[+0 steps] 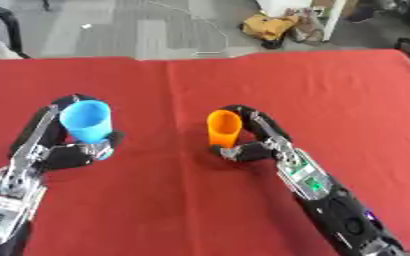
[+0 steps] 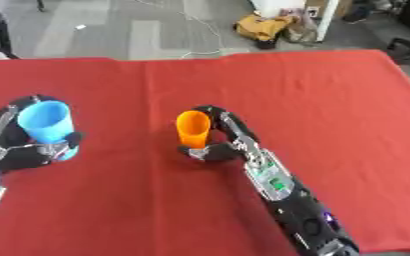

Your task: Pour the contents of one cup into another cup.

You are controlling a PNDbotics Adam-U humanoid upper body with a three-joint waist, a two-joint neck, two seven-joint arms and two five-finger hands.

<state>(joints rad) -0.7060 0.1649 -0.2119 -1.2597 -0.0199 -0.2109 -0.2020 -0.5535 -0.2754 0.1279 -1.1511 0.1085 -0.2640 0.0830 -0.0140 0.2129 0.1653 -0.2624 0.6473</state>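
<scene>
Both hands at cups on red counter (image 1: 331,100): left hand (image 1: 68,152) w/ blue cup (image 1: 88,120), right hand (image 1: 259,145) still closing on orange cup (image 1: 224,128); grasp step not yet done, next needs lift + tilt one over other.

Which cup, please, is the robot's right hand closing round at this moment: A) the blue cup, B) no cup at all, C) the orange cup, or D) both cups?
C: the right hand is closing its fingers round the orange cup, while the left hand holds the blue cup.
</scene>
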